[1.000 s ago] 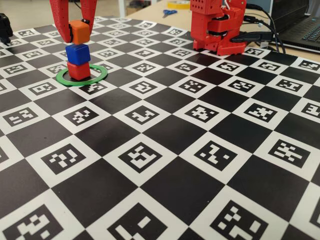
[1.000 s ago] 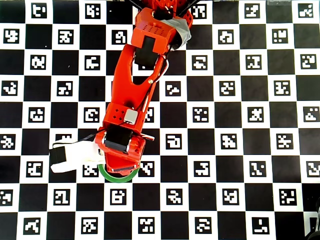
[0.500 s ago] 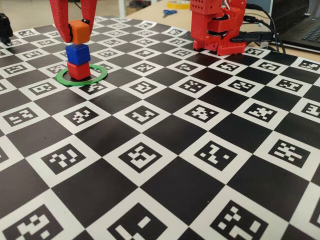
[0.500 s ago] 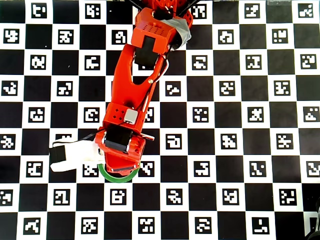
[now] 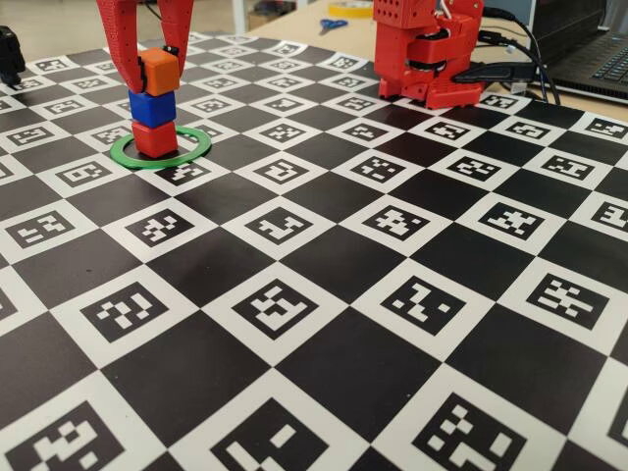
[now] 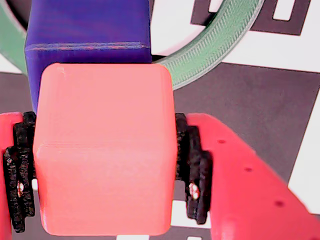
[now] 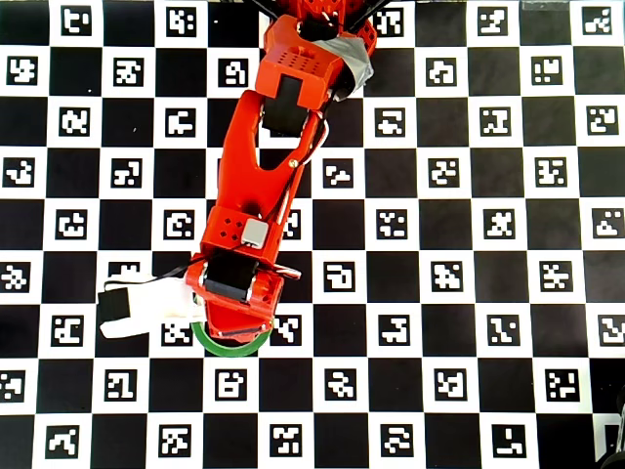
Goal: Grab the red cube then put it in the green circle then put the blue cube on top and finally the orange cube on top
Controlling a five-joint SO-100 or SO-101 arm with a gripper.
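Checkerboard matting [image 5: 324,265] printed with black-and-white marker squares covers most of the table, with scissors [image 5: 333,25] and a laptop [image 5: 599,59] along the far edge in the fixed view. At the left of that view the green circle [image 5: 196,146] lies flat on the mat, and inside it the red cube [image 5: 155,137] carries the blue cube [image 5: 153,107].

My gripper [image 5: 157,71] hangs straight over that stack, pinching the orange cube [image 5: 160,72] by its two side faces. In the wrist view my black ribbed pads [image 6: 20,172] press flat against the left and right faces of the orange cube [image 6: 105,150], roughly at mid-height, with the blue cube [image 6: 87,37] directly beneath and the ring [image 6: 215,42] curving off to the right. Whether orange already rests on blue I cannot tell; they look touching or nearly so.

I judge it light, rigid plastic with smooth, slightly rounded edges: no crushing risk, but easy to nudge. Opposite flat sides are the right hold, and the stack under it looks tippy.
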